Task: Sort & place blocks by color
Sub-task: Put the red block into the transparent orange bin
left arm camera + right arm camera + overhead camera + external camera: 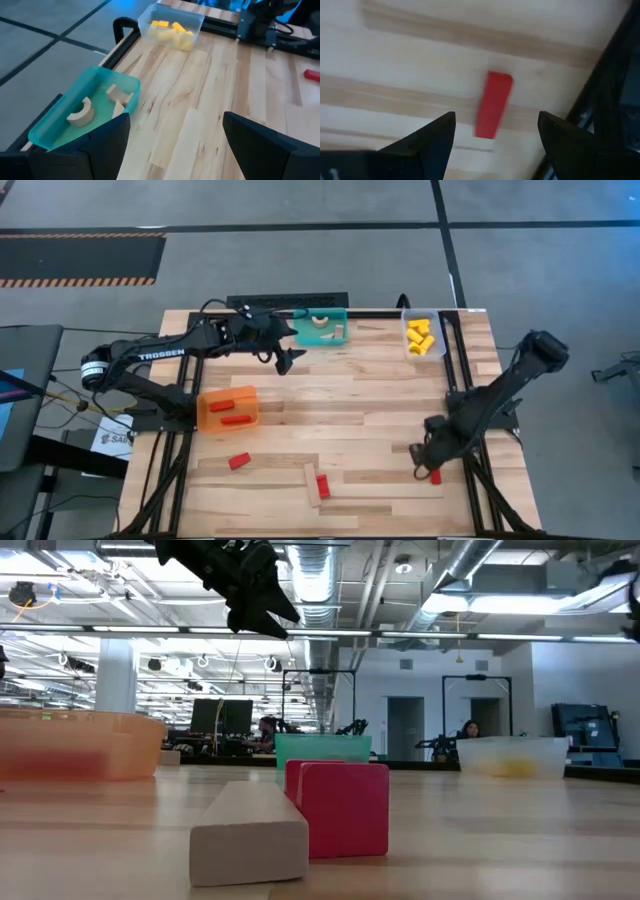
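Observation:
My left gripper (286, 357) is open and empty, raised above the table just in front of the teal bin (322, 327), which holds pale wood blocks (82, 112). It also shows high up in the low view (262, 602). My right gripper (428, 463) is open and points down over a red bar (493, 104) near the table's right edge. The bar lies flat on the table ahead of the fingers and I see no touch. The orange bin (228, 409) holds red blocks. The clear bin (423, 335) holds yellow blocks (172, 30).
A red block (238, 461) lies loose in front of the orange bin. A pale wood bar (312, 483) and a red block (323, 486) lie side by side near the front edge, close up in the low view (250, 830). Black frame rails run along the table's sides.

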Robot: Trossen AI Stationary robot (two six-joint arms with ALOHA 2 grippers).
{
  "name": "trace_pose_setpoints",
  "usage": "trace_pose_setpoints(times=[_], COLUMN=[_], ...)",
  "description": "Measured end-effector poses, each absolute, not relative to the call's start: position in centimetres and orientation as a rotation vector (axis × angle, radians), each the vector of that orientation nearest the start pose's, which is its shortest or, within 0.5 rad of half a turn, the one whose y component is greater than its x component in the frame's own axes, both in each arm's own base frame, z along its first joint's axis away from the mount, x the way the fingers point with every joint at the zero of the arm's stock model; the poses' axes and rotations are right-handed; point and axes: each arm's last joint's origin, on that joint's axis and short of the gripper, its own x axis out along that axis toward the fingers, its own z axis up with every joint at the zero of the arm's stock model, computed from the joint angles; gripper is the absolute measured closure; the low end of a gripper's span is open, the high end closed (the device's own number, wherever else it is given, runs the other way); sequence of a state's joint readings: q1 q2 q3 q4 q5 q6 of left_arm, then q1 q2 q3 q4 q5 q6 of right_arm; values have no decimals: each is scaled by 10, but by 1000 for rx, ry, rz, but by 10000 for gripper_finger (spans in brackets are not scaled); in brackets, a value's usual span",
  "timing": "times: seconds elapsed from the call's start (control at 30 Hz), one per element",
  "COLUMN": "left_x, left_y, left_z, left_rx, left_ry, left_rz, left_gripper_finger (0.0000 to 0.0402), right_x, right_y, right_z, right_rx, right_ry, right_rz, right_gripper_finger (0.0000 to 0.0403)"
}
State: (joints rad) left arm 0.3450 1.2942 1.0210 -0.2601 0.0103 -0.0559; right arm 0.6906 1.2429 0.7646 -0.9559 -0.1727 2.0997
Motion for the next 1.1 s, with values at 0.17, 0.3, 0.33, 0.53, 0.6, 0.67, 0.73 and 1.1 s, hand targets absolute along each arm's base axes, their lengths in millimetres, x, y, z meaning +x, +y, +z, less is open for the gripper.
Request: trace_pose_setpoints(times=[0.17,0.3,0.33,0.53,0.6,0.67,0.73,1.1], left_x=[267,266,265,264,264,264,264,263], left_y=[101,105,106,108,108,109,109,108], left_z=[303,305,304,304,304,304,304,303], left_rx=[-154,-167,-174,-197,-203,-205,-215,-182], left_ry=[477,461,462,458,461,461,459,479], left_rz=[336,346,350,362,364,366,369,361], left_gripper_finger=[95,95,95,95,95,95,95,95], right_x=[147,154,156,159,159,160,160,181], right_y=[145,152,153,156,157,157,157,152], right_z=[168,148,145,135,134,133,133,160], right_rx=[1196,1228,1227,1182,1163,1154,1143,1034], right_ry=[1558,1558,1549,1566,1573,1576,1576,1307], right_rz=[-992,-926,-922,-926,-911,-901,-895,-698], right_gripper_finger=[101,101,101,101,103,115,139,336])
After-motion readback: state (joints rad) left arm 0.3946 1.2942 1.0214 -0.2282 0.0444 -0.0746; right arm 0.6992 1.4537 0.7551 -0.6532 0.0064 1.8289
